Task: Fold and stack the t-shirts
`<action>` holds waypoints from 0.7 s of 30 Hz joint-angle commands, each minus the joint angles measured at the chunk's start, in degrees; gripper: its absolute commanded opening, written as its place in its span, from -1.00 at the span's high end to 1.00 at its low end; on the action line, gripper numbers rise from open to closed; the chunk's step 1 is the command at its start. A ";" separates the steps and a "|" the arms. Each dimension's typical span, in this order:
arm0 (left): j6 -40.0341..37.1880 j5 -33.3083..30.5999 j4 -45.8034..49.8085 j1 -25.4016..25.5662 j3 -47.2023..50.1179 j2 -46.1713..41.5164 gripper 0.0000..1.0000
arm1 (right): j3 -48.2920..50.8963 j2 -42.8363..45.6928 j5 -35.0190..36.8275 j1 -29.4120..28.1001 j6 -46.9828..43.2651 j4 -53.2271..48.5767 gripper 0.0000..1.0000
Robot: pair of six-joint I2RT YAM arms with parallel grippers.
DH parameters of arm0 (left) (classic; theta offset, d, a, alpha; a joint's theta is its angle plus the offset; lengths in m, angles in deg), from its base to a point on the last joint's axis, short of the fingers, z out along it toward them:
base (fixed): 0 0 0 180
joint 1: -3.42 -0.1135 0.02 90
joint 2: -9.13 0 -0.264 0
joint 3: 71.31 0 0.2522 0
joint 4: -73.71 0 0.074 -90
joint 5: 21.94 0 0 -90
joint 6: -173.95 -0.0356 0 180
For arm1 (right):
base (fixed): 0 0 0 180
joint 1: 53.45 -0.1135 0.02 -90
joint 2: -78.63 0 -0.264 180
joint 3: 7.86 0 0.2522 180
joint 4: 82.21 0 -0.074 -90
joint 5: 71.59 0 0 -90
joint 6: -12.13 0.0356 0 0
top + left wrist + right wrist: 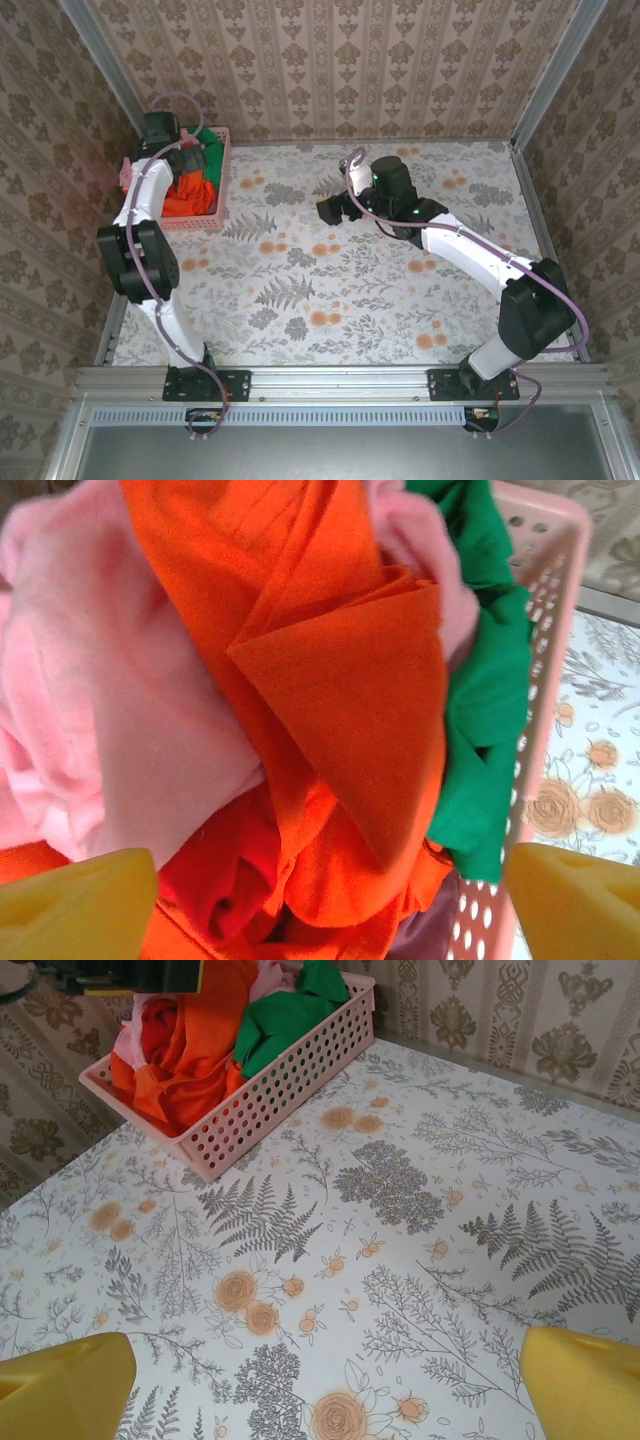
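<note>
The t-shirts lie crumpled together in a pink lattice basket [196, 223] at the table's far left. A bright orange shirt [340, 680] is on top, with a light pink one [110, 700] to its left, a green one [490, 700] to its right and a red one [220, 870] underneath. My left gripper [330, 915] hangs open just above the pile, its yellow fingers [80, 905] wide apart and holding nothing. My right gripper [335, 208] hovers open over the bare table middle. From there the basket [270, 1100] with the orange shirt [195, 1040] and the green shirt [285, 1015] lies ahead to the left.
The floral tablecloth [350, 290] covers the table. Patterned walls close in the back and both sides. The basket rim [550, 540] stands right of the green cloth. The right arm reaches diagonally from its base [480, 380] toward the table centre.
</note>
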 commanded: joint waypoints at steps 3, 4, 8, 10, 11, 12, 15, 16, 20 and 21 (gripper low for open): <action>7.54 3.91 4.97 -0.31 -4.97 4.54 -0.54 | -2.15 -0.78 -1.80 0.42 -1.17 -0.69 -1.00; 8.73 4.94 5.00 -0.25 -5.34 5.13 -0.47 | -2.37 -1.00 -1.80 0.40 -1.16 -0.81 -1.00; 12.67 7.07 3.63 -0.08 -5.01 6.06 0.05 | -3.21 -1.55 -1.89 0.40 -1.17 -1.10 -1.00; 13.53 7.57 2.72 -0.10 -4.83 6.38 0.43 | -3.39 -1.78 -1.97 0.40 -1.33 -1.14 -1.00; 13.63 8.03 2.54 -0.08 -4.86 6.55 0.69 | -3.61 -1.90 -1.98 0.40 -1.37 -1.30 -1.00; 13.62 8.15 2.51 -0.08 -5.07 6.56 0.89 | -3.80 -2.05 -2.11 0.40 -1.52 -1.37 -1.00; 13.29 7.58 2.63 -0.11 -5.41 5.14 1.00 | -4.27 -2.06 -2.16 0.42 -1.70 -1.79 -1.00; 13.20 7.12 2.30 -0.08 -5.30 4.35 1.00 | -4.44 -2.07 -2.15 0.49 -1.66 -1.88 -1.00; 11.91 5.13 0.37 -0.01 -3.49 -1.29 1.00 | -4.45 -1.72 -1.71 0.82 -1.60 -1.63 -1.00; 11.49 4.98 0.10 0.01 -3.24 -2.76 1.00 | -4.53 -1.62 -1.72 0.89 -1.32 -1.49 -1.00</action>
